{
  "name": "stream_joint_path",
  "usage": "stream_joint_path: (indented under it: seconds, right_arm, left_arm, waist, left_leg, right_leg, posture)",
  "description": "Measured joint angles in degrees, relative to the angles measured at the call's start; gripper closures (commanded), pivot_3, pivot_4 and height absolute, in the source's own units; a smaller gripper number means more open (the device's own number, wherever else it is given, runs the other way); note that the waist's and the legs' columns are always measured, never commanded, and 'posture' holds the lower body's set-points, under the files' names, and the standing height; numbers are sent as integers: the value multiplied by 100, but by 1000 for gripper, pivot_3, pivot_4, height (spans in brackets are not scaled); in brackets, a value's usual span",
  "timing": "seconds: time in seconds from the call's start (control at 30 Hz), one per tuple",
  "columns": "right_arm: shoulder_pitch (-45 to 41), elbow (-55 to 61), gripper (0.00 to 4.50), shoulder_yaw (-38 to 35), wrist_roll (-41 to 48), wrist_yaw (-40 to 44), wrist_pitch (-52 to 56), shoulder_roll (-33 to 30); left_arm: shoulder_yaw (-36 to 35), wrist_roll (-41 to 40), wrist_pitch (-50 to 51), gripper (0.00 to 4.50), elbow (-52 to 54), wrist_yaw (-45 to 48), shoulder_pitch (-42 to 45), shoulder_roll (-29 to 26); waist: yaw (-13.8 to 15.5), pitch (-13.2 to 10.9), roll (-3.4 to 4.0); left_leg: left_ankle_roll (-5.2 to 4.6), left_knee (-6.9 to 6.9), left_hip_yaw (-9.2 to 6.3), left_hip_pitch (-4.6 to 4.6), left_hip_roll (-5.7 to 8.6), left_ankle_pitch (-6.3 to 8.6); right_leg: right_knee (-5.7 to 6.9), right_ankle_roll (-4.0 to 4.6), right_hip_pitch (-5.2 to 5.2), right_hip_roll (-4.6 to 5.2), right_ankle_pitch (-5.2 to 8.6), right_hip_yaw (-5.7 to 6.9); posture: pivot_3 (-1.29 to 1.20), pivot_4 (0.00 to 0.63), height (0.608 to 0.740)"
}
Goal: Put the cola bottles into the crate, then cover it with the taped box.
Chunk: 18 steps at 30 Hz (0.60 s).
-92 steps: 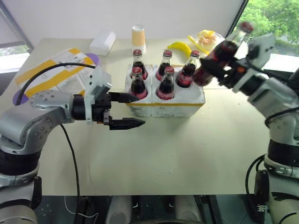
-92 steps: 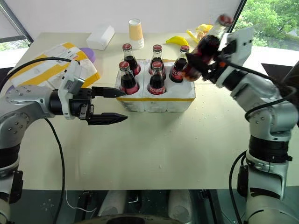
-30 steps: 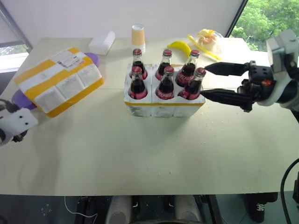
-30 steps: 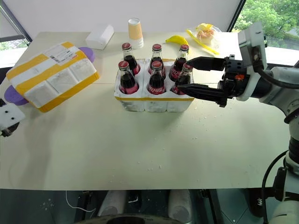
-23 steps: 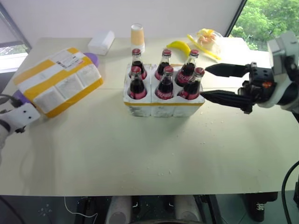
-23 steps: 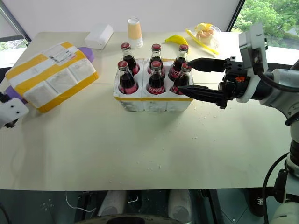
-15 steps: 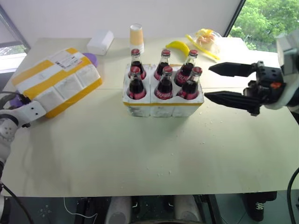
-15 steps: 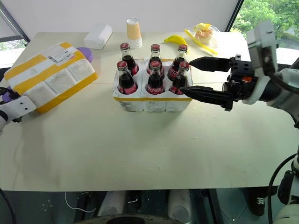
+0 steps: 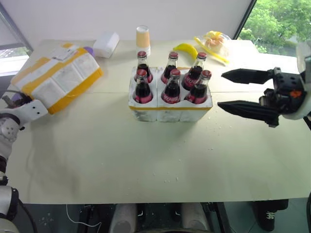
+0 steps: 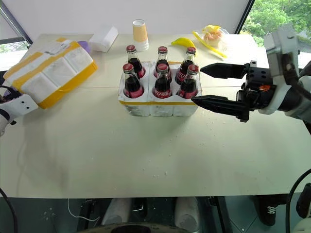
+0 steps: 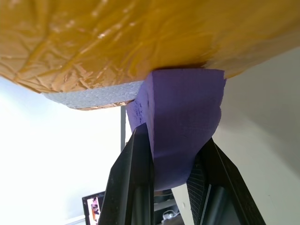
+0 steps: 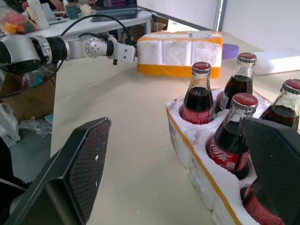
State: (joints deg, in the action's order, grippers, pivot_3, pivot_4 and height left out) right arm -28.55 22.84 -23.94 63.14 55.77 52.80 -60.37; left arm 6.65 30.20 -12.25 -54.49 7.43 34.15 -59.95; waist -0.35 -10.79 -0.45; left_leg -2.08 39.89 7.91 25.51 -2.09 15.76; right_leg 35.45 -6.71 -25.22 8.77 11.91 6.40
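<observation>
Since a second ago: right gripper (image 10: 210, 86) backed off the six red-capped glass cola bottles (image 9: 171, 83), jaws wide, empty. All six seated in the low white foam crate (image 9: 170, 110) at mid-table. Left gripper (image 11: 161, 164) now pinched on a purple tab under the crinkly yellow-taped foam box (image 9: 56, 76) at far left — box shifted back. Covering step begun; next, lifting it over the crate.

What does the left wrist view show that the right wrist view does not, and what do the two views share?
Left wrist view: the left gripper shut on a purple object lying under the yellow-taped underside of the taped box.

Right wrist view: the cola bottles standing in the crate, the right gripper open beside them, and the left arm reaching to the box.

Both: the taped box and the table.
</observation>
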Motion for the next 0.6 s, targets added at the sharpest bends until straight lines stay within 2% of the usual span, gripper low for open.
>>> stream_joint_path:
  seconds: [0.13, 0.27, 0.5, 0.6]
  right_arm:
    - [252, -119, 0, -245, -6, 178, 64, -289]
    - [398, -143, 0, -279, -229, 213, -89, -316]
    - [829, -182, 0, -418, -494, 340, -253, -333]
    - [997, -174, 0, -515, -559, 346, -304, -328]
  left_arm:
    - [-87, -152, 54, 4142, 202, 183, 18, -48]
    - [-178, -341, 104, 4142, 703, 456, 303, -90]
    - [-289, -493, 174, 4142, 1524, 852, 1892, -124]
    - [-295, -698, 165, 4142, 1923, 1259, 2536, 145]
  waist:
    - [10, 1, -4]
    - [39, -2, -15]
    - [122, -3, -27]
    - [117, -2, -27]
  left_leg:
    - [-3, 3, -1, 2, -2, 1]
    - [-2, 9, -3, 7, -4, 1]
    - [-5, 18, 4, 21, 17, 0]
    - [-5, 18, 9, 14, 19, 0]
  right_leg:
    - [0, 0, 0, 0, 0, 0]
    - [0, 0, -1, -1, 0, 1]
    - [-2, -1, 3, -7, 0, 5]
    - [-2, -2, 11, -7, 1, 5]
  posture:
    - [0, 150, 740]
    - [0, 150, 740]
    - [0, 150, 740]
    - [0, 150, 740]
